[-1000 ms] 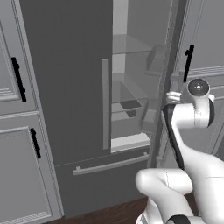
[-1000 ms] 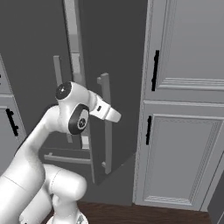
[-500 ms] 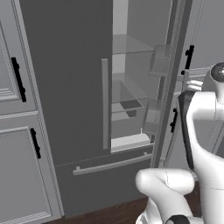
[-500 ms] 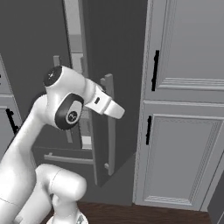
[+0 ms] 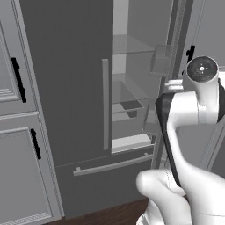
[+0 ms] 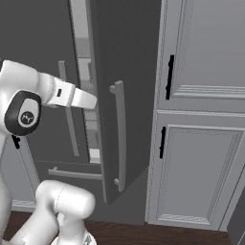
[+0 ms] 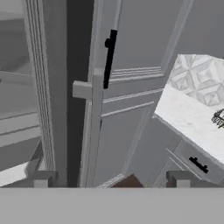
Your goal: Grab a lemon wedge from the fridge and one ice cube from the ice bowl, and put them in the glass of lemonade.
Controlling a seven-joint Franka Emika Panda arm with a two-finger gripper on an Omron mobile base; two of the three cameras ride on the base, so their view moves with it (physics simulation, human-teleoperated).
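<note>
One fridge (image 5: pixel 74 88) stood in the wall of cabinets, dark grey, with two doors: its left door was shut and its right door (image 6: pixel 124 95) swung out, edge-on to the left base camera. Two long light grey bar handles ran upright, one on the shut door (image 5: pixel 105 105) and one on the open door (image 6: pixel 119 136), and a third bar (image 5: pixel 112 165) lay level across the bottom drawer below them. Inside the fridge two glass shelves (image 5: pixel 132 44) could be counted, with a small dark thing on the lower one, too small to make out. Paler panelled cabinets with black handles (image 5: pixel 17 79) flanked the fridge on both sides, two panels stacked on each side. In the hand view the fingers (image 7: pixel 41 178) stood spread wide with nothing between them, just beside the open door's handle. Beyond the fridge in that view a white marbled surface (image 7: pixel 192 122) ran under a patterned tile wall, and dark wood floor (image 5: pixel 110 215) lay at the fridge's foot.
</note>
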